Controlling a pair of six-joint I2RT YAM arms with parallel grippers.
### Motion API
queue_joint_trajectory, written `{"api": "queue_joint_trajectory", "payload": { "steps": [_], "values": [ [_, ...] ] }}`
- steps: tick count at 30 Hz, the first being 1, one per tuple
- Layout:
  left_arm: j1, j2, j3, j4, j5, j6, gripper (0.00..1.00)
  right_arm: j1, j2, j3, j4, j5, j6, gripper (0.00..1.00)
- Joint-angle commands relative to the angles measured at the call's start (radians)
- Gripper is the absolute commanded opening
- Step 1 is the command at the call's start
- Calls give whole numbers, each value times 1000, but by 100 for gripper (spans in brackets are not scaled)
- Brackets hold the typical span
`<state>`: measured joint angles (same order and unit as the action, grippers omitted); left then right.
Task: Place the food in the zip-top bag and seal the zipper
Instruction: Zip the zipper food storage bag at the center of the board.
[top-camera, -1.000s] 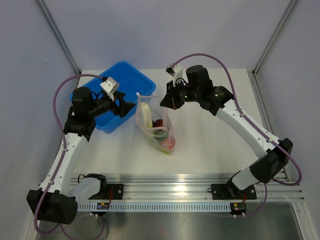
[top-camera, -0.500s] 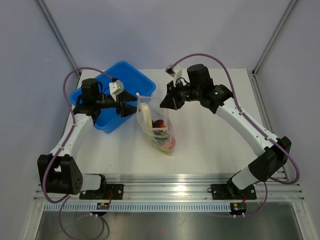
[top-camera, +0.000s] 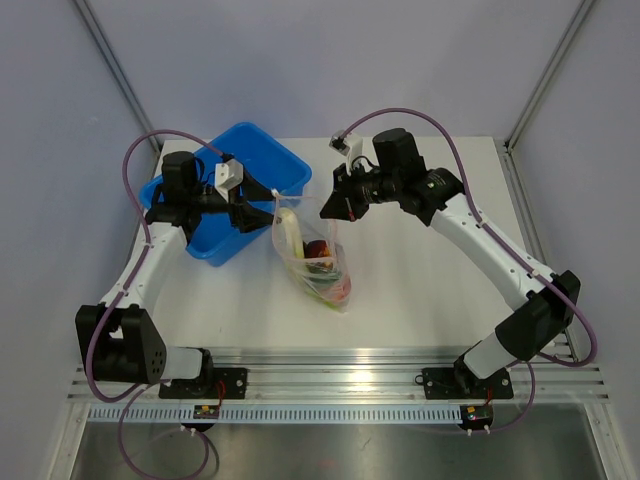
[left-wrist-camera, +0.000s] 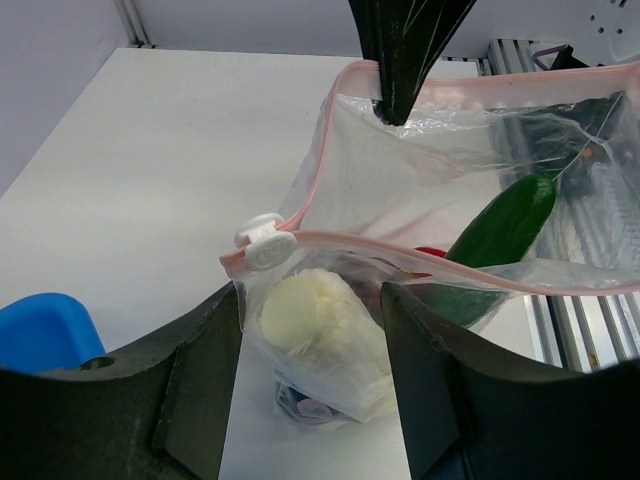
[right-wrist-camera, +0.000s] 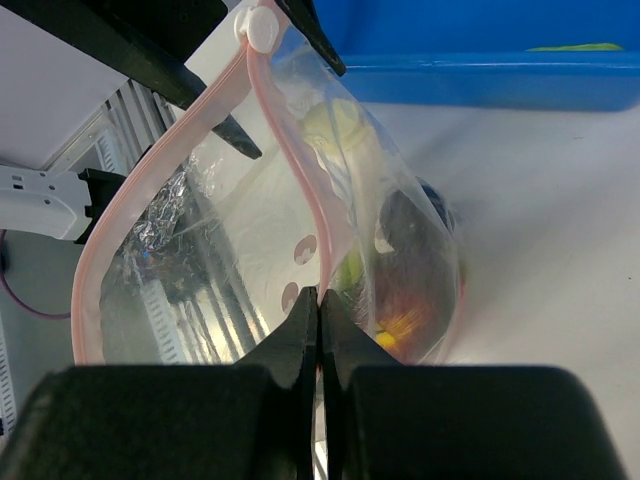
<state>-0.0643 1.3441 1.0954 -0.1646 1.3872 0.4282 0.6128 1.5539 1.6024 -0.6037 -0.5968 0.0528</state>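
Note:
The zip-top bag (top-camera: 318, 262) hangs upright off the table, its mouth gaping. Inside lies the food: a pale stalk (left-wrist-camera: 318, 322), a green cucumber (left-wrist-camera: 505, 222), a red fruit (top-camera: 318, 248) and a dark round one (right-wrist-camera: 408, 235). My right gripper (right-wrist-camera: 320, 297) is shut on the pink zipper (right-wrist-camera: 318, 225) strip and holds that end up. My left gripper (left-wrist-camera: 310, 295) is open, its jaws straddling the bag's other end just below the white slider (left-wrist-camera: 266, 243). In the top view the left gripper (top-camera: 262, 204) sits at the bag's left edge and the right gripper (top-camera: 327, 209) at its right.
A blue bin (top-camera: 288, 165) stands behind and left of the bag, under my left arm; its rim shows in the left wrist view (left-wrist-camera: 40, 325). Rails (top-camera: 340, 365) run along the near table edge.
My left arm has swung its gripper in to the bag's slider end, and its jaws have narrowed a little. The right gripper keeps its hold in the same place.

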Motion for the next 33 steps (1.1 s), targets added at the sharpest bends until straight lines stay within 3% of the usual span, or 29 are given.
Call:
{"api": "queue_joint_trajectory", "payload": {
  "steps": [1,5,10,11,15,16,18,19,22,26,33],
  "values": [
    [-5,-26,23,20,84,57,58,-7,15,56,7,-31,5,2],
    [-9,-31,29,28,98,43,57,-8,23,79,-10,-37,2,3],
    [-32,-23,41,1,104,46,48,-7,15,77,-7,-37,12,3],
    [-35,-23,38,-1,104,47,44,-8,15,76,-7,-35,12,3],
    [-46,-23,34,-12,93,37,4,-8,6,74,-13,-28,16,3],
    [-46,-28,34,-12,85,29,0,-7,3,74,-18,-26,18,4],
    [-51,-39,26,0,52,-6,0,-7,5,83,-37,-18,16,7],
    [-51,-60,15,25,9,-43,0,-7,5,90,-50,-9,15,14],
    [-51,-109,-12,160,-139,-233,0,-5,14,174,-143,-5,25,20],
    [-51,-134,49,56,-272,-299,0,63,44,408,-295,121,-8,45],
    [-51,-115,127,-39,-183,-329,0,189,158,599,-439,328,-134,47]
  ]
}}
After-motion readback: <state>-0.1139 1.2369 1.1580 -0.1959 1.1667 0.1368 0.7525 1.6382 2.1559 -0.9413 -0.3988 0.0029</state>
